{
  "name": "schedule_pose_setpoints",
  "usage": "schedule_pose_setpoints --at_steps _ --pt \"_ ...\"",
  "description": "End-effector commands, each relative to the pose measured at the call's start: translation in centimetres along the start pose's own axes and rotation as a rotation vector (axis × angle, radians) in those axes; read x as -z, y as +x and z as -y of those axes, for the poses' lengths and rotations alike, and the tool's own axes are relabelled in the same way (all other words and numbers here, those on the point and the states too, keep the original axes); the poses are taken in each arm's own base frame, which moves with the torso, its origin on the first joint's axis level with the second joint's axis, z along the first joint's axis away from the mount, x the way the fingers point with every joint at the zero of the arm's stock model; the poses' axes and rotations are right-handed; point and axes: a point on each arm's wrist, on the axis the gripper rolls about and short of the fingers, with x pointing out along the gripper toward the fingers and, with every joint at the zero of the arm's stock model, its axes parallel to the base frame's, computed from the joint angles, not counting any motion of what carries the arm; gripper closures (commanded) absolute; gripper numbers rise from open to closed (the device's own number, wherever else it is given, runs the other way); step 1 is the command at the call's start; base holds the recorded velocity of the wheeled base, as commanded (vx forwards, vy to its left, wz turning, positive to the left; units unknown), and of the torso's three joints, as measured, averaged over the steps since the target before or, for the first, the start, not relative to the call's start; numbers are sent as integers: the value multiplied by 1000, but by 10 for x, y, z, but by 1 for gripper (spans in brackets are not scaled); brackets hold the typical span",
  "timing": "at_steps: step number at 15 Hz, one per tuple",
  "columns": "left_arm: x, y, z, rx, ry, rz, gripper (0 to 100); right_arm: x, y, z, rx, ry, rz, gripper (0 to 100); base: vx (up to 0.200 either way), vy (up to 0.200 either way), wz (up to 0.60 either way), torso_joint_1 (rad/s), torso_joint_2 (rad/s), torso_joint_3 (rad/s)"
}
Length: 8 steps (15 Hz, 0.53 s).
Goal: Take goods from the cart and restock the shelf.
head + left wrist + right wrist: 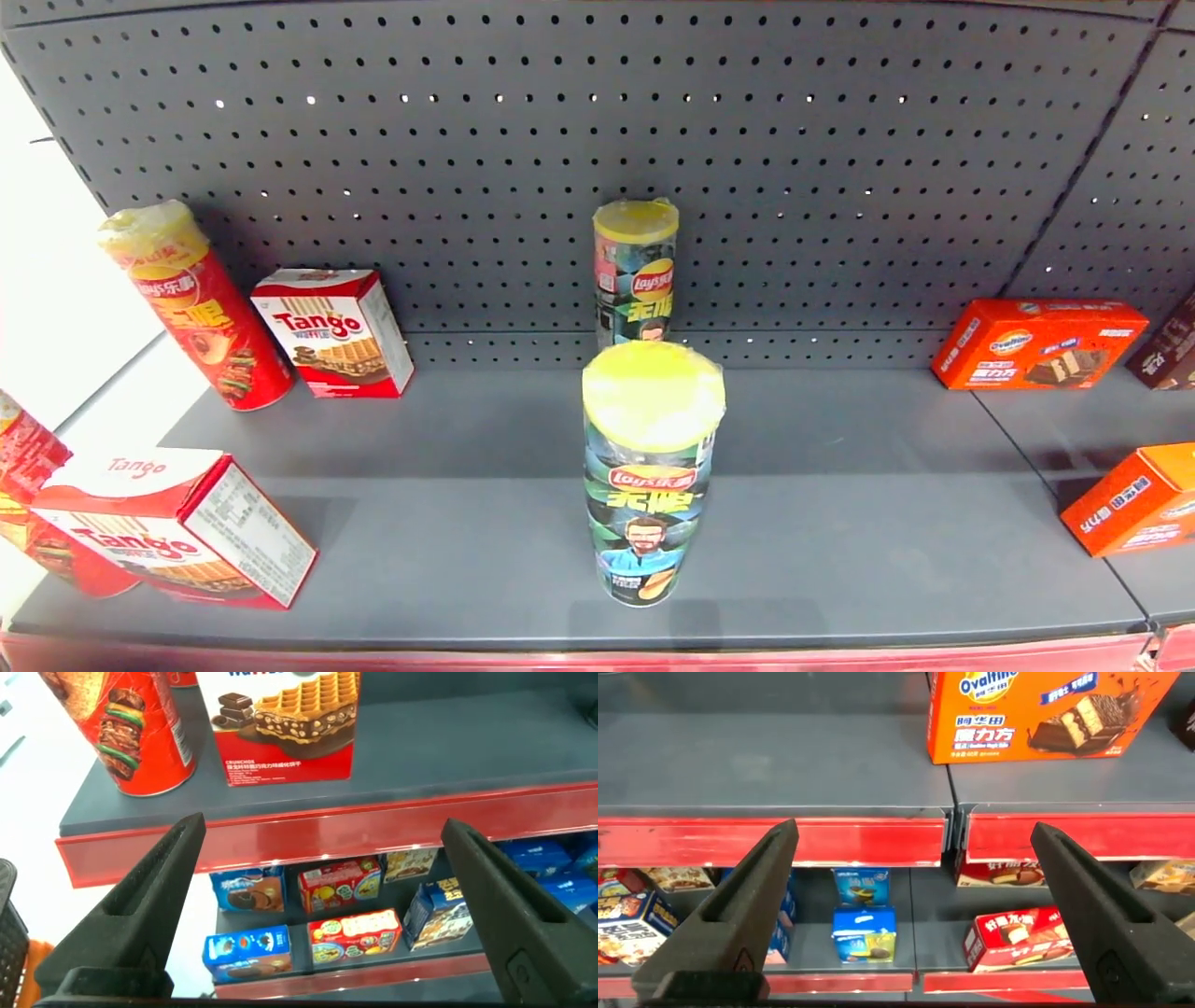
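Observation:
Two green chip cans with yellow lids stand upright on the grey shelf (840, 523): one near the front (649, 471), one at the back against the pegboard (636, 271). A red chip can (201, 308) and a red wafer box (334, 331) stand at the back left; another wafer box (177, 537) and a red can (28, 485) sit at the front left. My left gripper (322, 929) is open and empty, below the shelf's red front edge (280, 835), under the front wafer box (280, 723). My right gripper (915, 924) is open and empty, below the red edge (868, 840), near an orange box (1046, 714).
Orange boxes (1036, 341) (1134, 499) lie on the right shelf section, with a dark box (1172, 355) beside them. A lower shelf holds several small blue and red boxes (346, 910) (864, 929). Open shelf room lies on both sides of the front green can.

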Motion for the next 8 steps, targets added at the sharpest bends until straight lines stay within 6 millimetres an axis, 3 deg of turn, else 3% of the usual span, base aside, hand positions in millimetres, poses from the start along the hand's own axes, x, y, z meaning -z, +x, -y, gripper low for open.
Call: schedule_pose_setpoints --at_steps 1,8 --pt "0 0 0 0 -1 -1 0 0 0 0 1 0 -1 0 0 0 0 0 0 0" --pt "0 0 0 -2 -3 -1 0 0 0 0 1 0 -1 0 0 0 0 0 0 0"
